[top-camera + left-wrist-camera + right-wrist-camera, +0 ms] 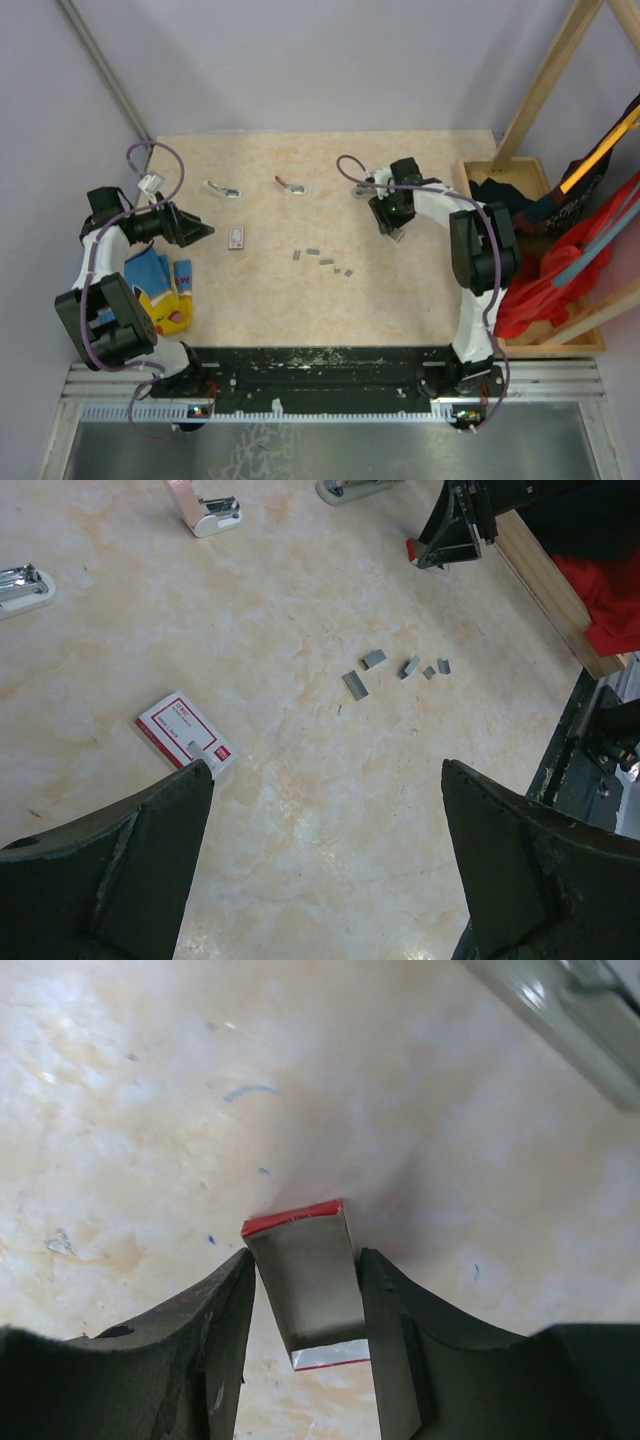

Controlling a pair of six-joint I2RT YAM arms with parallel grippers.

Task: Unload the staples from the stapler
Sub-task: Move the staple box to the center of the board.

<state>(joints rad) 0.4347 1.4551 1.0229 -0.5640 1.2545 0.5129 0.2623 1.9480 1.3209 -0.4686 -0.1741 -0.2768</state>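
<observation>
Several small grey staples (322,260) (375,660) lie loose at mid-table. One stapler shows only as a grey metal body at the top edge of the left wrist view (350,488) and at the top right of the right wrist view (560,1010). My right gripper (305,1255) (397,232) is low over the table at the back right. Its fingers press both sides of a small red-edged box (305,1280) with a grey inside. My left gripper (325,770) (205,232) hovers wide open at the left, holding nothing.
A white-and-red box (237,236) (185,735) lies just ahead of my left fingers. A small open stapler with a red handle (290,185) and a white-and-silver item (222,187) sit at the back. A wooden crate (540,345) with red cloth borders the right; blue-yellow cloth (160,290) lies left.
</observation>
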